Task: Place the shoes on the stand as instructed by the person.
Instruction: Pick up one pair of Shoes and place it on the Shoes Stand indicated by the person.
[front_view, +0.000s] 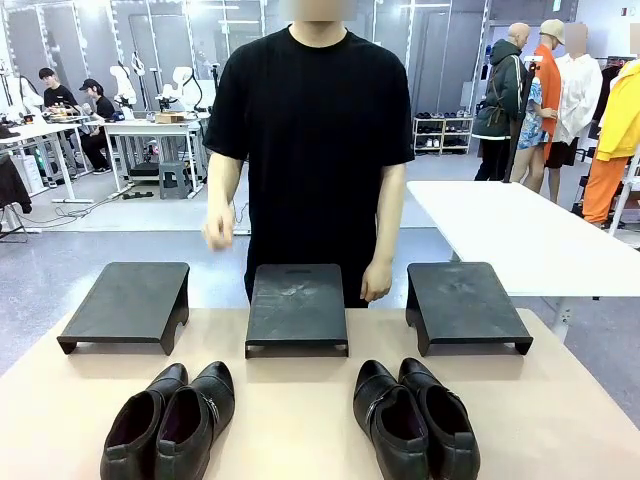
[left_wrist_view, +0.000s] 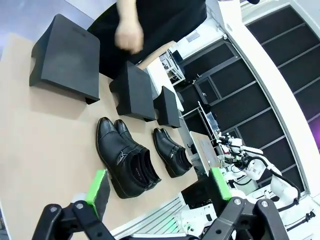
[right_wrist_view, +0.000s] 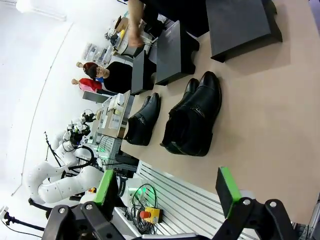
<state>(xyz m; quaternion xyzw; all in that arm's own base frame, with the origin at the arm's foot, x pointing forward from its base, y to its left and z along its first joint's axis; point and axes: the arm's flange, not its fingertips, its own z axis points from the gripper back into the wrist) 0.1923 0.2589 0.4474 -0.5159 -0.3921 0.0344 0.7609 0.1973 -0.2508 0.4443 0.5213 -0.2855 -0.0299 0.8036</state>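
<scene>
I see the left claw (left_wrist_view: 159, 185) spread wide and empty, hovering over the table (left_wrist_view: 40, 150). One pair of shoes (left_wrist_view: 125, 157) lies just ahead of its fingers, toes pointing away; the second pair (left_wrist_view: 171, 151) sits farther off to one side. The right claw (right_wrist_view: 167, 186) is spread too, holding nothing, with the second pair straight ahead of it. Three stands (front_view: 297, 308) are lined up beyond both pairs. The person (front_view: 310, 150) stands behind the middle stand, one hand (front_view: 218, 232) raised and blurred

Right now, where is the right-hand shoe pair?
Front view, right side: the glossy black leather shoe pair lies just nearside of the right black stand.
</scene>
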